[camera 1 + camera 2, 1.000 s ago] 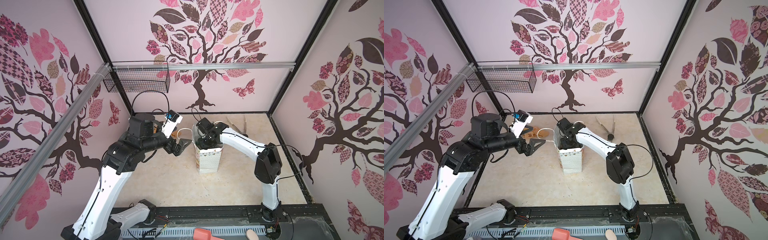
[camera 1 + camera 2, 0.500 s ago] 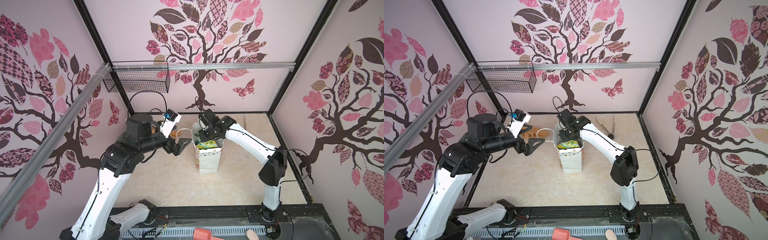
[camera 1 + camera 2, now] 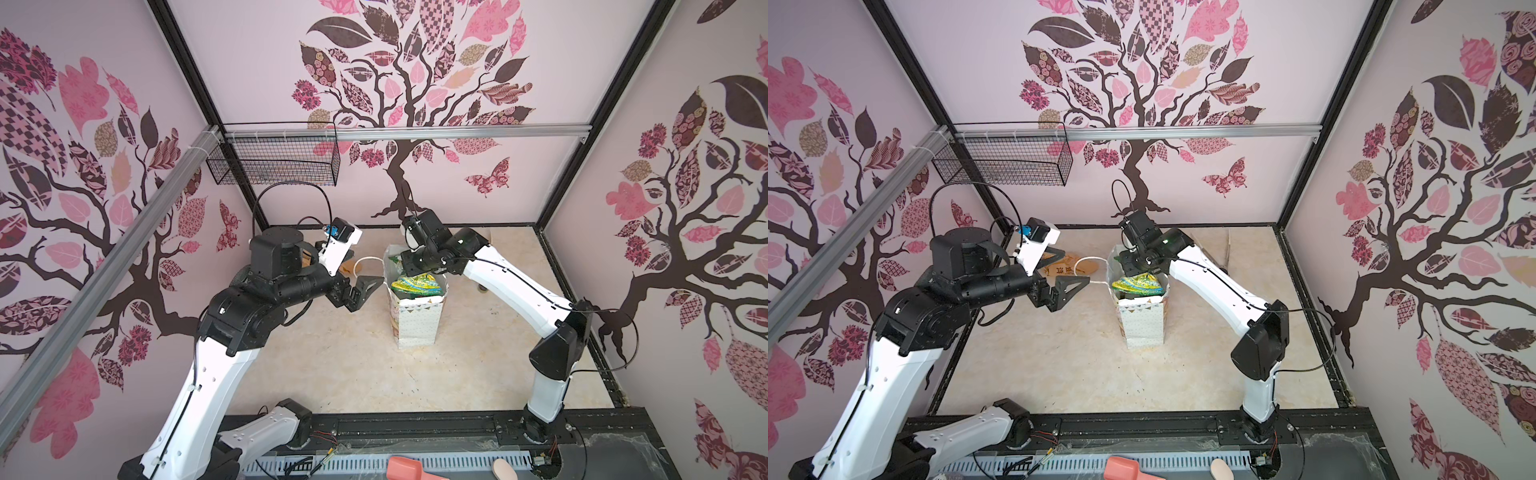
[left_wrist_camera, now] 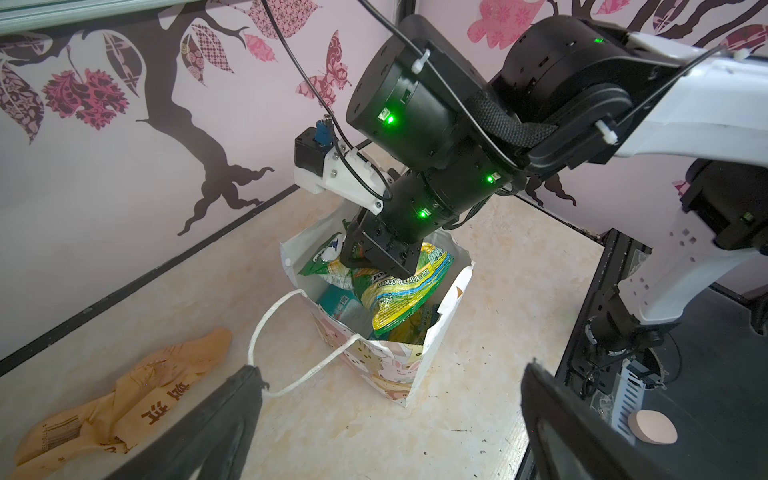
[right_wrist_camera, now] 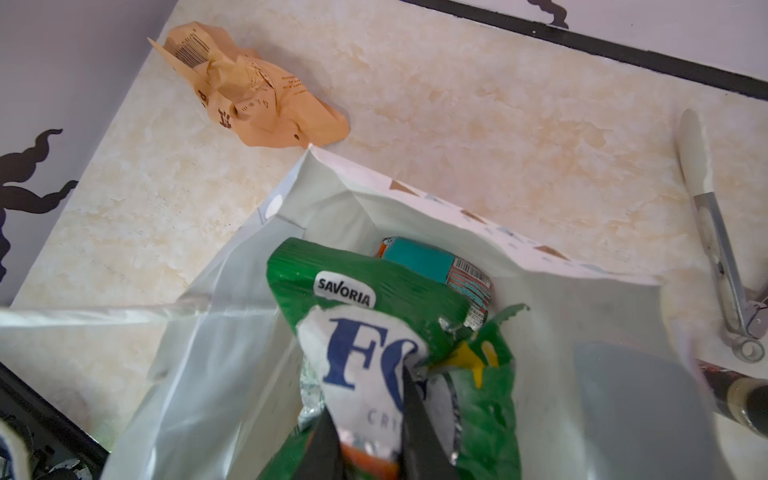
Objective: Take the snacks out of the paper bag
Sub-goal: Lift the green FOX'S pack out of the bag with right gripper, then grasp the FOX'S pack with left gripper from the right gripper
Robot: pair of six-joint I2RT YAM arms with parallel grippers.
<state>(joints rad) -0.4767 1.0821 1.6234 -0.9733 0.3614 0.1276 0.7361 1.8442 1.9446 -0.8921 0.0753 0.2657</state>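
The white paper bag (image 3: 417,322) (image 3: 1142,326) stands upright mid-floor, its rope handle (image 4: 266,332) hanging toward my left arm. My right gripper (image 5: 365,390) (image 4: 374,253) is at the bag's mouth, shut on a green-and-yellow snack packet (image 5: 374,299) (image 4: 399,291) (image 3: 415,286) that sits level with the rim. A teal packet (image 5: 419,259) (image 4: 336,299) lies deeper inside. A tan-orange packet (image 5: 253,104) (image 4: 124,407) lies on the floor behind the bag. My left gripper (image 4: 390,370) (image 3: 365,286) hovers wide open beside the bag, holding nothing.
Metal tongs (image 5: 715,232) (image 3: 1229,249) lie on the floor at the back right, with a small dark jar (image 5: 744,399) near them. A black wire basket (image 3: 274,162) hangs on the back wall at left. A pink scoop (image 3: 409,471) lies on the front rail.
My right gripper has risen out of the bag's depth, bringing the green-and-yellow packet up to the rim. The left arm has hardly moved.
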